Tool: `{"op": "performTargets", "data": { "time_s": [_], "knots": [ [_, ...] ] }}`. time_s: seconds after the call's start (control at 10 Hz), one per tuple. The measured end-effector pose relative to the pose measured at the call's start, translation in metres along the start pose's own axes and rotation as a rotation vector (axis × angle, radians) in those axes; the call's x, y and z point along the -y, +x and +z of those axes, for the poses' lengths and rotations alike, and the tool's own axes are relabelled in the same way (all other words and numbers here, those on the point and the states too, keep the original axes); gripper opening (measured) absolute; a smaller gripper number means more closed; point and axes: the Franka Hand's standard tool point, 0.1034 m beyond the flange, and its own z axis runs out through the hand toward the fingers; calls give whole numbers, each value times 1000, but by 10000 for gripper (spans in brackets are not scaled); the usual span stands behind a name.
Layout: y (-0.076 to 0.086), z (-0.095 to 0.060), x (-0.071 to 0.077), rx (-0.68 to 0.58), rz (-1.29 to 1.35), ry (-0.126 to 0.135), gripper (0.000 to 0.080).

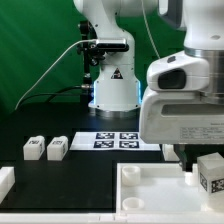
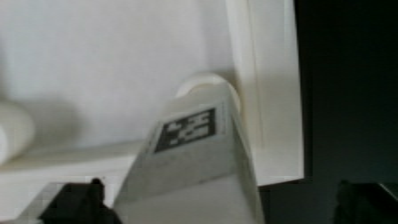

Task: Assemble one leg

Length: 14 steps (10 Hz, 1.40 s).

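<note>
My gripper (image 1: 200, 165) hangs at the exterior view's right, over the near right corner of the large white tray-shaped part (image 1: 150, 192). It is open at a leg (image 1: 211, 172), a small white block with a square tag, about upright at the tray. In the wrist view the leg (image 2: 192, 140) runs down between my dark fingertips (image 2: 80, 200), with its tag facing the camera, over the tray's rim (image 2: 267, 80). Two more legs (image 1: 33, 148) (image 1: 57, 148) lie side by side on the black table at the exterior view's left.
The marker board (image 1: 118, 140) lies flat behind the tray, in front of the arm's base (image 1: 112, 90). Another white part (image 1: 5, 182) shows at the left edge. A rounded white shape (image 2: 15, 125) sits on the tray in the wrist view.
</note>
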Motion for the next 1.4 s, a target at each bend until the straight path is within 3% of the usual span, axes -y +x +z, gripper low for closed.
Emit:
{"op": "performTargets", "data": {
  "time_s": [0.2,0.3,0.4,0.8,1.0,1.2,1.4],
  "knots": [
    [0,0,-1,0,39,0,400],
    [0,0,-1,0,49,0,400],
    [0,0,-2,0,98,0,291],
    [-1,2,-7,-9,766,0,291],
    [-5,2,-9,-36,1032,24,291],
    [-8,2,-9,-46,1338,22,292],
    [-8,2,-9,-53,1329,15,292]
  ]
}}
